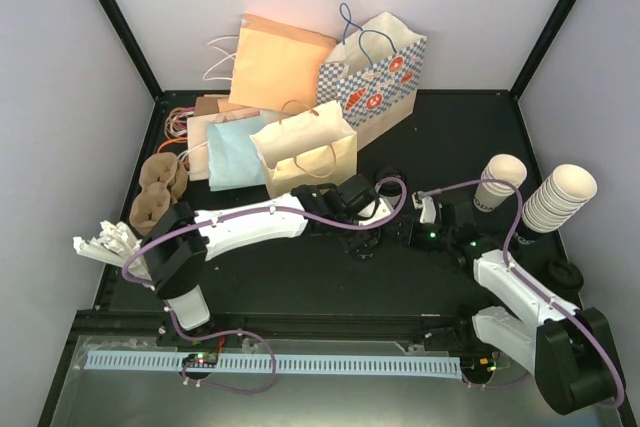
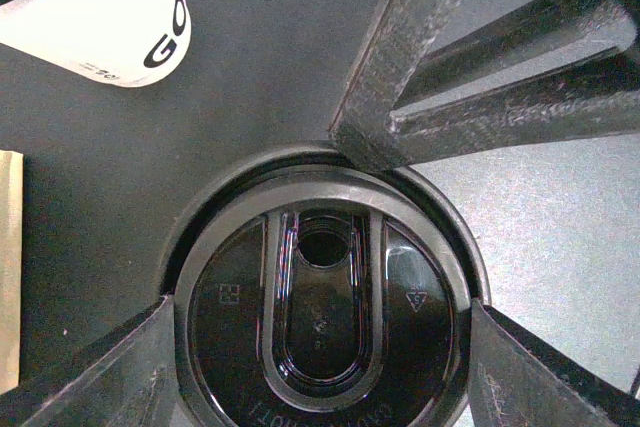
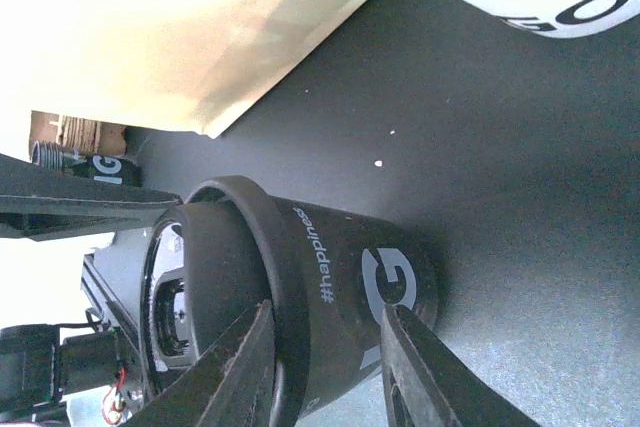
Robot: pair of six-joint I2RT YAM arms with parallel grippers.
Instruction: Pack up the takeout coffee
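Takeout coffee (image 2: 320, 247) stands on the black table (image 1: 300, 277) at the centre of the top view, with both grippers at it and not yet in a bag.
The left gripper (image 2: 320, 367) comes from above, and its jaws are spread wide with one finger against each side of the black lid, so it seems to pinch the cup at the rim. The right gripper (image 3: 325, 347) has its fingertips at the side of the dark cup, by the rim, jaws a little apart; I cannot tell if they press. I judge that the step in hand is passing the cup to the left arm. The next move calls for the right jaws to clear. Then comes a straight lift, keeping the cup upright, toward the open cream bag (image 1: 305, 152) just above it in the frame.
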